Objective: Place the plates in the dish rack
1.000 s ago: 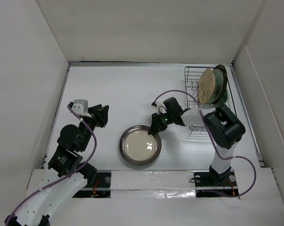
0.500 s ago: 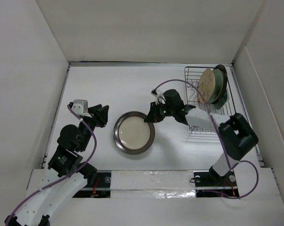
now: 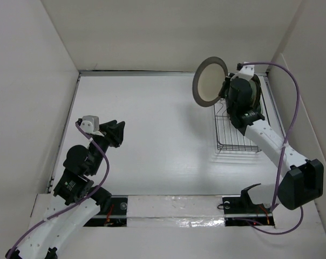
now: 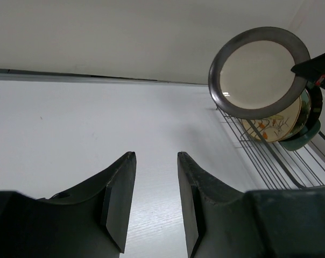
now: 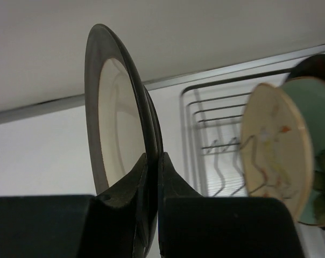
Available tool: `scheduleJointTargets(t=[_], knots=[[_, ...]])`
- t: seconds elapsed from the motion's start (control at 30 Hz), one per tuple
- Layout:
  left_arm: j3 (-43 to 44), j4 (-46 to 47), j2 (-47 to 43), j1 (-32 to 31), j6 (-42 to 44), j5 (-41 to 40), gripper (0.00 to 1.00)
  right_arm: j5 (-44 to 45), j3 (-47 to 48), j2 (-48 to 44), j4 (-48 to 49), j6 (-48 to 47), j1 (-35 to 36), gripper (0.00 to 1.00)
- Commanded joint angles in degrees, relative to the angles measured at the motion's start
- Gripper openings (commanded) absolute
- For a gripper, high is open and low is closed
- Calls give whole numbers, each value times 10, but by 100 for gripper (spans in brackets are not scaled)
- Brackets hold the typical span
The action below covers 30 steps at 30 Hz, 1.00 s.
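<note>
Holding the brown-rimmed cream plate (image 3: 209,81) on edge, the right gripper (image 5: 153,166) has its jaws pinched together on the lower rim. The plate hangs in the air by the far left corner of the dish rack (image 3: 233,143), and I see no wire touching it. At the rack's far end the tan leaf plate (image 5: 273,156) stands upright with a green plate (image 5: 316,118) just behind it. I read this as the insert step, with the plate raised but not yet slotted. Next I would lower it, face parallel to the tan one, into a free prong gap beside it without knocking it. I would let go only once the rim sits between wires. My left gripper (image 4: 156,161) hovers over the table (image 3: 152,135), well apart from the rack, jaws apart and holding nothing.
</note>
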Motion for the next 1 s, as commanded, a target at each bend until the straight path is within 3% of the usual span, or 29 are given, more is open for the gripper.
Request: scheduleJointTargets(t=[0.0, 0.37, 0.97], knots=[[-1, 24, -10, 3, -5, 10, 34, 179, 40, -24, 101, -80, -6, 0], [1, 22, -3, 3, -6, 17, 34, 275, 62, -6, 141, -215, -50, 0], [1, 20, 14, 3, -5, 11, 34, 234, 75, 66, 114, -240, -55, 0]])
